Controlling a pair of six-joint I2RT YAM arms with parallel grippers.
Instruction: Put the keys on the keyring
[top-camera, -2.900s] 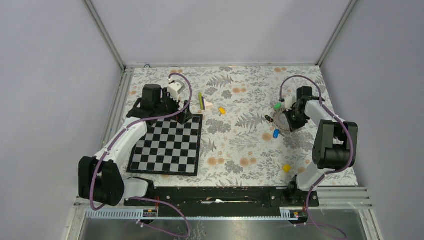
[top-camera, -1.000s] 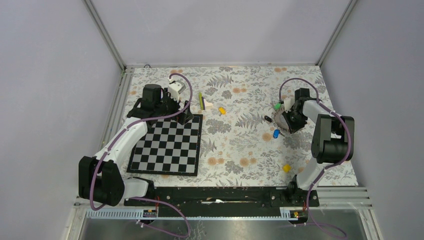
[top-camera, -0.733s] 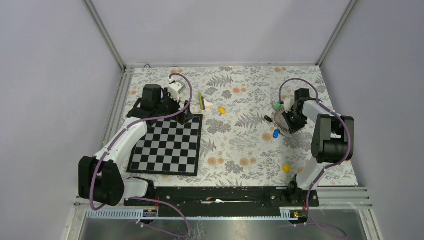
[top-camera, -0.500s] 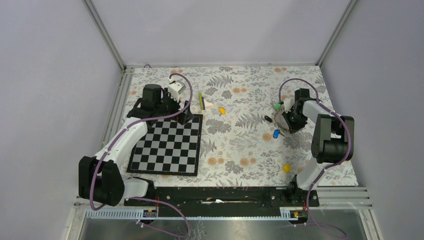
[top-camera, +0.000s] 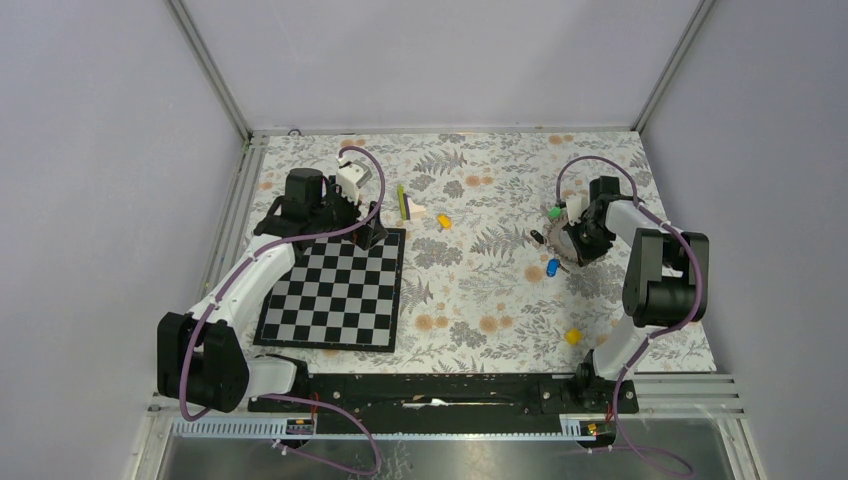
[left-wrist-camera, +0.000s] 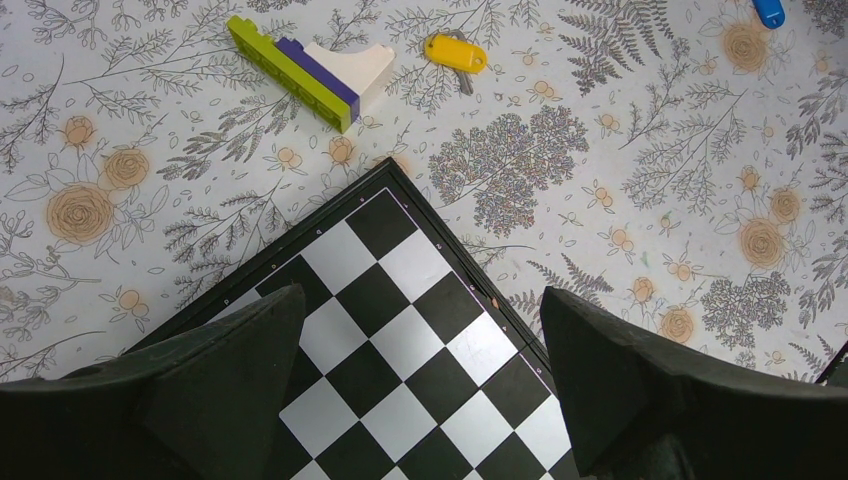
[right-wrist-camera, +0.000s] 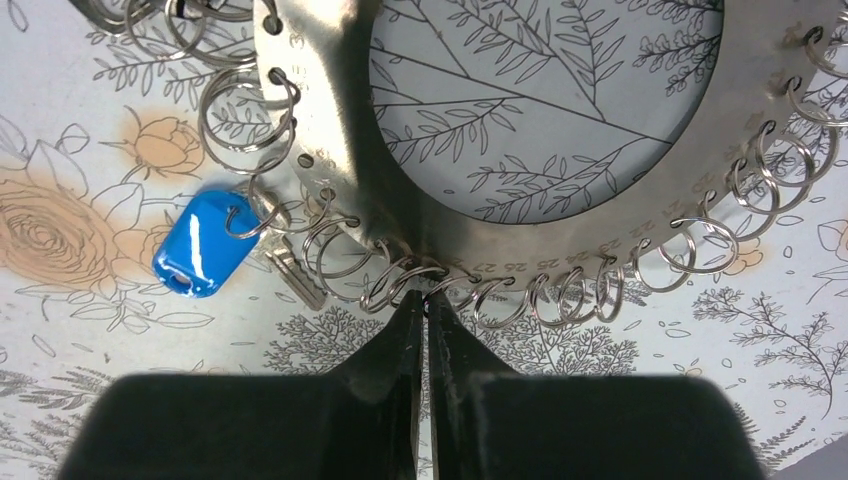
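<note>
The keyring (right-wrist-camera: 560, 245) is a wide metal loop hung with several small split rings. It lies at the right of the table (top-camera: 566, 243). My right gripper (right-wrist-camera: 425, 300) is shut on its near rim, among the split rings. A blue key (right-wrist-camera: 200, 245) hangs from a ring at the left and also shows in the top view (top-camera: 552, 268). Green (top-camera: 553, 212) and black (top-camera: 538, 237) keys lie at the loop's far left and left edges. Loose yellow keys lie mid-table (top-camera: 444, 221) and nearer the front (top-camera: 573, 337). My left gripper (left-wrist-camera: 420, 300) is open and holds nothing, over the chessboard corner.
A black-and-white chessboard (top-camera: 335, 290) covers the left part of the table. A green, purple and white strip piece (left-wrist-camera: 295, 72) lies just beyond the board's far corner, next to the mid-table yellow key (left-wrist-camera: 455, 53). Metal frame rails run along the table's edges.
The right gripper's jaws have come together on the keyring's rim, after the arm shifted slightly toward the loop. The left arm has not moved.
</note>
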